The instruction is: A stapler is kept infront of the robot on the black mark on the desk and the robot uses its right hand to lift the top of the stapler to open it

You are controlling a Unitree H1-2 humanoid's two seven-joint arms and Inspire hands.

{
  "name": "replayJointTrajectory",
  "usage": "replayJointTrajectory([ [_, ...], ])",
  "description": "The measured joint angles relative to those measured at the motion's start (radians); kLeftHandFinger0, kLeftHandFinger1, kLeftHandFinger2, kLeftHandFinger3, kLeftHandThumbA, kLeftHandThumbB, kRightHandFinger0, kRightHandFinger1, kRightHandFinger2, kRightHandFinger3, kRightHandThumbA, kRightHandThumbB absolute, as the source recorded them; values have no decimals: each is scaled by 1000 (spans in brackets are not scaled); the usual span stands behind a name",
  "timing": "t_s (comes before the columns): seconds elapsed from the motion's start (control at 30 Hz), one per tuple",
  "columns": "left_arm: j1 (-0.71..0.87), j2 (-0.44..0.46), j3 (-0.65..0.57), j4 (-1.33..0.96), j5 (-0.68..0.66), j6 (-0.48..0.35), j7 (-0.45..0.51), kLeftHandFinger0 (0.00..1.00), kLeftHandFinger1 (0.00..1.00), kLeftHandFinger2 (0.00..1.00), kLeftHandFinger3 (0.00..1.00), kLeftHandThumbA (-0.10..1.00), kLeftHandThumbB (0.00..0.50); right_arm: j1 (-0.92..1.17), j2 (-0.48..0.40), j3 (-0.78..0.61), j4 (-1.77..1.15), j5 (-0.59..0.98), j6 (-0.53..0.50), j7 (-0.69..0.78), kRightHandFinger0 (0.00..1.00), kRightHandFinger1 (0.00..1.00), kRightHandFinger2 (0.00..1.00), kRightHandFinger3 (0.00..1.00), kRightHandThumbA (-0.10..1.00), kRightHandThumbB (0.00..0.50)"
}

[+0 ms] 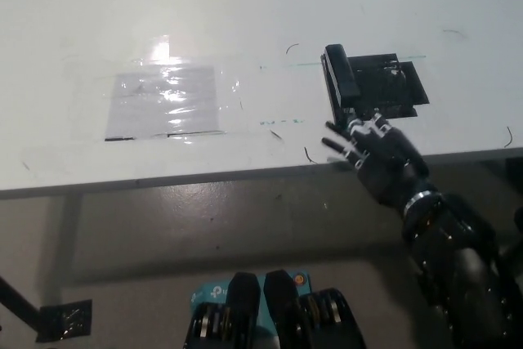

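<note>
Head view: stapler (341,83) lies just beyond the right hand (377,158), fingers spread, empty.

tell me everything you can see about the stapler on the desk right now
The stapler is a dark, narrow bar lying flat on the white desk, its long axis running away from the robot, along the left edge of the black mark. Whether its top is raised cannot be told from this steep view. The black right hand sits at its near end with fingers spread; contact is unclear.
</note>
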Motion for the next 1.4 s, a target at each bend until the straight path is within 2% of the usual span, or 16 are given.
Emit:
replayJointTrajectory([
  [0.07,0,0,0,0,0,0,0,530,621,741,914,384,134,0,-1,1,-2,20,2,-11,580,668,838,956,275,0],
  [0.13,0,0,1,0,0,0,0,516,598,719,886,379,149,0,-3,1,-2,32,3,-18,576,645,795,920,298,0],
  [0.2,0,0,1,0,0,0,0,527,607,722,899,387,139,0,-15,1,-5,49,5,-27,601,663,807,939,300,0],
  [0.33,-1,0,1,0,0,0,1,535,608,718,902,366,155,14,-66,-1,-59,65,7,-27,499,558,683,867,338,0],
  [0.37,-1,0,2,0,0,0,1,558,627,730,906,366,143,20,-81,-3,-74,64,7,-25,439,501,614,817,333,2],
  [0.43,-2,0,3,0,0,0,1,556,630,729,913,367,143,47,-110,-16,-115,43,7,-18,370,449,565,775,269,0],
  [0.57,-1,0,4,1,0,0,1,573,631,762,925,359,147,137,-169,-37,-163,-46,-2,8,295,377,508,737,308,18],
  [0.6,-1,0,4,1,0,0,0,581,628,761,923,376,147,159,-181,-40,-163,-67,-6,13,267,359,495,716,339,48],
  [0.63,-1,0,4,2,0,0,0,573,626,757,911,379,153,182,-193,-43,-162,-87,-10,16,225,325,449,673,343,51],
  [0.7,-2,0,3,4,0,0,0,572,625,756,908,379,153,216,-210,-47,-159,-122,-21,20,223,322,446,670,343,51],
  [0.8,-4,0,3,8,0,0,0,532,600,723,887,387,173,277,-235,-56,-145,-189,-45,30,151,246,372,623,328,67],
  [0.97,-8,0,2,19,1,0,1,495,589,704,872,374,145,327,-242,-69,-40,-292,-114,46,210,336,515,687,347,73],
  [1.03,-10,0,2,21,1,0,1,499,593,710,885,381,142,333,-241,-71,2,-325,-141,52,216,374,567,693,395,97],
  [1.07,-11,0,1,22,1,0,0,494,585,708,887,386,146,335,-240,-71,28,-347,-160,56,214,362,542,659,410,117],
  [1.23,-13,0,2,24,1,0,0,489,542,684,880,394,172,335,-226,-71,127,-421,-236,67,175,349,523,664,419,132],
  [1.4,-13,0,2,25,1,-1,0,554,604,753,898,367,170,334,-199,-75,202,-492,-310,77,142,301,471,614,393,145],
])
